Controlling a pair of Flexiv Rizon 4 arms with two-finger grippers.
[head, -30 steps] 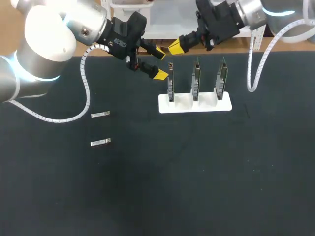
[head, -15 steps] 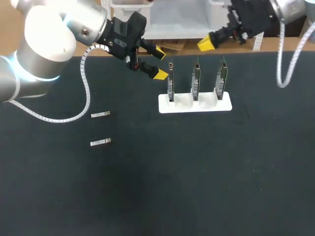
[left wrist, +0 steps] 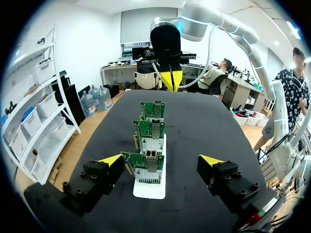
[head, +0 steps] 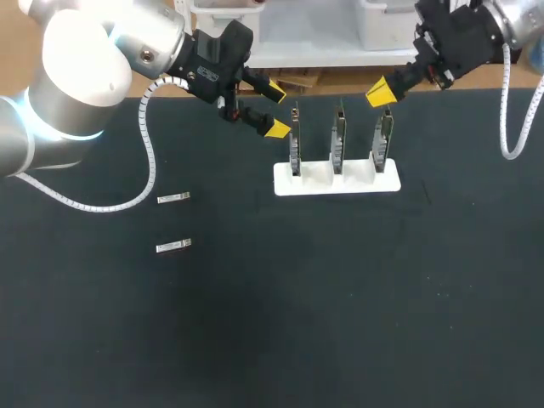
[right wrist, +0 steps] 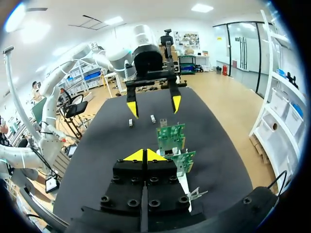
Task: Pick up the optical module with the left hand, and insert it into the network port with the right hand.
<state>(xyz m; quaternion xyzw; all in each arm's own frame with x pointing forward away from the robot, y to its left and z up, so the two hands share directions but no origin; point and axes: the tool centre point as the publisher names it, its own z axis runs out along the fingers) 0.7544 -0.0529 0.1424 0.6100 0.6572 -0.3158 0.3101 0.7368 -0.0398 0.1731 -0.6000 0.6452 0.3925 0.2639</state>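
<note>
Head view: white stand (head: 285,184) holds 3 upright cards (head: 338,136); left gripper (head: 276,109) wide, right gripper (head: 379,92) closed.

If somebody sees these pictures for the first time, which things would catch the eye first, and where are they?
Three green network cards stand upright in a white holder at the far middle of the black table. The left tool, open, hangs close beside the leftmost card, while the right tool, shut, hangs near the rightmost one. Two small optical modules lie on the table toward the left, with no tool on them.
</note>
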